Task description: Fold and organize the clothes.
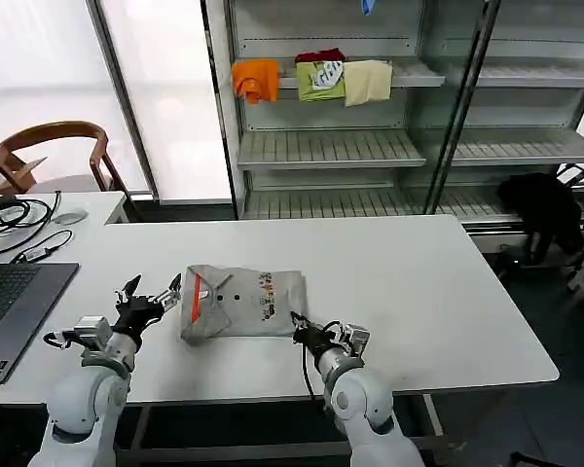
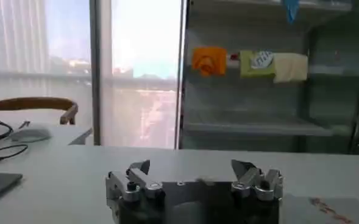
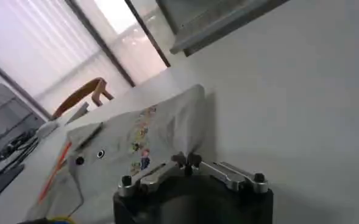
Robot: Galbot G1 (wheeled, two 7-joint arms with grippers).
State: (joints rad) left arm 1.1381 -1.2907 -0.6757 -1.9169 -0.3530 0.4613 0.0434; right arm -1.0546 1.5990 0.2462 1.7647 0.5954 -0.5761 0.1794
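A folded grey polo (image 1: 243,306) with orange collar lining, buttons and a small multicolour print lies flat near the front of the white table (image 1: 419,292). My left gripper (image 1: 154,285) hovers open just left of its collar end, nothing between its fingers. In the left wrist view the left gripper (image 2: 191,167) has its jaws wide apart over bare table, and the polo's edge (image 2: 334,208) shows beside it. My right gripper (image 1: 299,325) is shut at the polo's near right corner. In the right wrist view the right gripper (image 3: 186,160) has its tips together against the polo (image 3: 130,152); whether cloth is pinched is unclear.
A laptop (image 1: 10,302), cables (image 1: 19,219) and a mouse (image 1: 70,217) occupy the table's left end, with a wooden chair (image 1: 49,146) behind. The shelf unit (image 1: 331,146) holds orange (image 1: 256,80), green (image 1: 320,80) and cream (image 1: 368,82) cloths. A black fabric heap (image 1: 545,209) lies at the right.
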